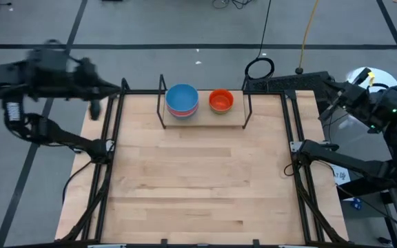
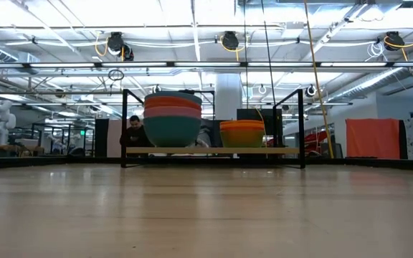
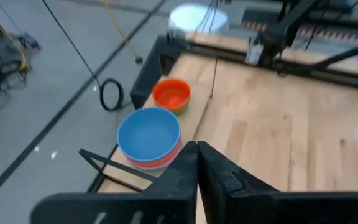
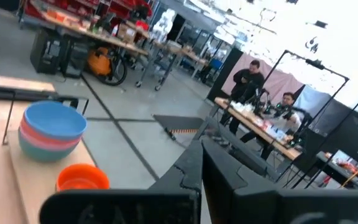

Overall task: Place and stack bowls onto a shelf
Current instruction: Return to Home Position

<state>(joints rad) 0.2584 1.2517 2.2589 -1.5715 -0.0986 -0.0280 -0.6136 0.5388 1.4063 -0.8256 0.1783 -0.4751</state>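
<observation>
The shelf (image 1: 205,122) stands at the table's far edge, in the middle. On its left part rests a stack of bowls (image 1: 182,100) with a blue bowl on top; the low view shows pink and teal bowls (image 2: 172,122) beneath it. An orange bowl (image 1: 220,100) sits to the right, on top of another bowl (image 2: 242,135). My left gripper (image 3: 196,155) is shut and empty. It hangs high beyond the table's far left corner, with its arm (image 1: 47,72). My right gripper (image 4: 202,155) is shut and empty, off the table's far right corner with its arm (image 1: 364,100).
A black frame of rods (image 1: 116,138) runs along the table's left and right edges. The wooden tabletop (image 1: 198,186) spreads in front of the shelf. Cables (image 1: 259,67) lie on the floor behind it. People (image 4: 253,81) stand at benches in the room beyond.
</observation>
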